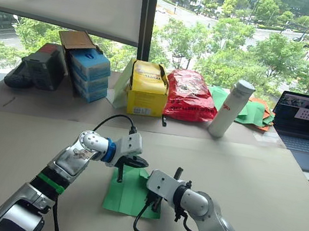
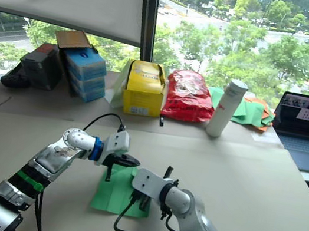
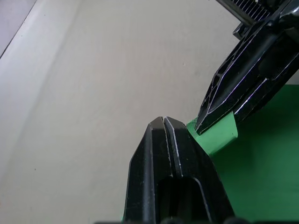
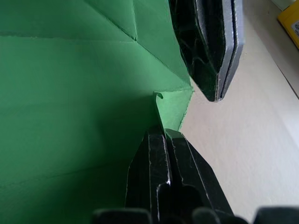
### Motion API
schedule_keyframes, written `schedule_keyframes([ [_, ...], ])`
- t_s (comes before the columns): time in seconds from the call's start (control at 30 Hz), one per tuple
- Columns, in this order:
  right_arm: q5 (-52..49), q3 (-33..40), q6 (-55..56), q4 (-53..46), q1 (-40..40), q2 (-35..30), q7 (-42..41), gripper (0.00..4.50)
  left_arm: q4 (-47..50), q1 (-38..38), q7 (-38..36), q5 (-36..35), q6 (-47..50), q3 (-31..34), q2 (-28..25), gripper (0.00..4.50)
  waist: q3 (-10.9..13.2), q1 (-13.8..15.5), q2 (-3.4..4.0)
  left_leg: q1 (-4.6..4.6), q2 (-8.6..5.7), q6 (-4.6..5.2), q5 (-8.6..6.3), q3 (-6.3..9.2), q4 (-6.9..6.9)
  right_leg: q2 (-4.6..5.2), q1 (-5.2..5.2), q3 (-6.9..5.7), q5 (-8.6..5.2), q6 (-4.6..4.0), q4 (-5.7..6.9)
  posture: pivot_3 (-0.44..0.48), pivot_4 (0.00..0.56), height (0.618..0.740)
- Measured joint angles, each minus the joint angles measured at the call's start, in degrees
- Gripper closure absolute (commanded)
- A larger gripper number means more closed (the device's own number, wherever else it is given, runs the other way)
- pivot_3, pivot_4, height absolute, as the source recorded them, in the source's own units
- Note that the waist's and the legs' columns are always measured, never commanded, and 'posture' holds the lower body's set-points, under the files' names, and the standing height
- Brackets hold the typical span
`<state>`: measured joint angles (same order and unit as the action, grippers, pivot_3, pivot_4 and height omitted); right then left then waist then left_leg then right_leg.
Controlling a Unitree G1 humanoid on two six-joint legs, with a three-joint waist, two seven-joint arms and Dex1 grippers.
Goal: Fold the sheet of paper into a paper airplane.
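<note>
Beige tabletop (image 1: 261,188) runs under a big window with trees and a road outside, and near its front edge lies the sheet of paper (image 1: 127,197), green and creased, flat on the surface between the 2 arms.

In the right wrist view the sheet shows several fold lines and a small flap standing up at one corner. The right gripper (image 4: 164,134) has its 2 black fingers pressed together with that raised edge of the paper pinched between the tips. The left gripper (image 3: 163,120) is also pressed together, fingertip to fingertip, with its tips at the same corner of the sheet, just beside the right one; from the pictures I cannot tell whether it holds any paper or only touches down next to it. From the head camera the left gripper comes in at the far edge of the sheet and the right gripper sits over its right side.

Well behind the sheet, along the window, stands a row of things: a dark bag (image 1: 35,70) at the left, a stack of blue boxes (image 1: 89,73) with a cardboard flap on top, a yellow box (image 1: 147,89), a red bag (image 1: 190,95) and an upright white bottle (image 1: 231,108). Behind the bottle lies a heap of green and orange sheets (image 1: 255,112), and at the far right an open laptop (image 1: 307,127)
</note>
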<state>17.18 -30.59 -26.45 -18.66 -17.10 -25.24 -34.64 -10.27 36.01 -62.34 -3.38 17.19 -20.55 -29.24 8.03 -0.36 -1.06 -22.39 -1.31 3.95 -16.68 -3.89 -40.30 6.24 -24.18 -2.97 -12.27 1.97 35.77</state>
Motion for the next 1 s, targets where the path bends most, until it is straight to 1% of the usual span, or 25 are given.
schedule_keyframes([
  [0.23,0.04,0.26,-0.68,-0.49,0.06,0.0,-0.37,4.48,-5.49,1.94,1.14,5.89,-6.76,-2.9,1.59,4.5,-0.01,0.07,-0.01,0.0,0.01,0.02,-0.01,0.0,-0.04,0.01,0.01,0.0,0.0,0.0,0.0,0.0,0.15,0.74],
  [0.53,-0.37,0.67,-2.99,-1.17,0.0,0.72,-1.38,4.48,-6.16,2.16,0.37,8.8,-11.29,-4.31,1.13,4.5,-0.06,0.17,-0.06,0.04,0.03,0.06,-0.04,0.0,-0.06,0.02,0.04,0.0,0.0,0.0,0.01,0.0,0.15,0.74],
  [0.63,-0.82,1.55,-4.31,-1.41,0.01,1.45,-1.81,3.62,-6.17,1.97,0.36,8.87,-11.76,-4.25,1.02,4.5,-0.06,0.17,-0.07,0.04,0.03,0.06,-0.04,0.0,-0.06,0.01,0.04,0.0,0.0,0.0,0.01,0.0,0.15,0.74],
  [0.77,-5.83,5.72,-8.89,-2.47,0.1,3.89,-3.37,2.3,-6.12,1.63,0.39,8.93,-12.1,-3.96,0.91,4.5,-0.07,0.11,-0.08,0.04,0.05,0.06,-0.04,0.01,-0.06,0.0,0.04,0.0,0.0,0.0,0.02,0.0,0.15,0.74],
  [1.0,-17.0,13.95,-16.84,-7.45,-2.69,6.49,-6.44,2.3,-6.56,1.42,0.67,9.12,-13.37,-3.83,0.95,4.5,-0.07,0.1,-0.07,0.06,0.06,0.09,-0.05,0.02,-0.06,0.0,0.04,0.0,0.0,-0.01,0.05,0.0,0.15,0.74],
])
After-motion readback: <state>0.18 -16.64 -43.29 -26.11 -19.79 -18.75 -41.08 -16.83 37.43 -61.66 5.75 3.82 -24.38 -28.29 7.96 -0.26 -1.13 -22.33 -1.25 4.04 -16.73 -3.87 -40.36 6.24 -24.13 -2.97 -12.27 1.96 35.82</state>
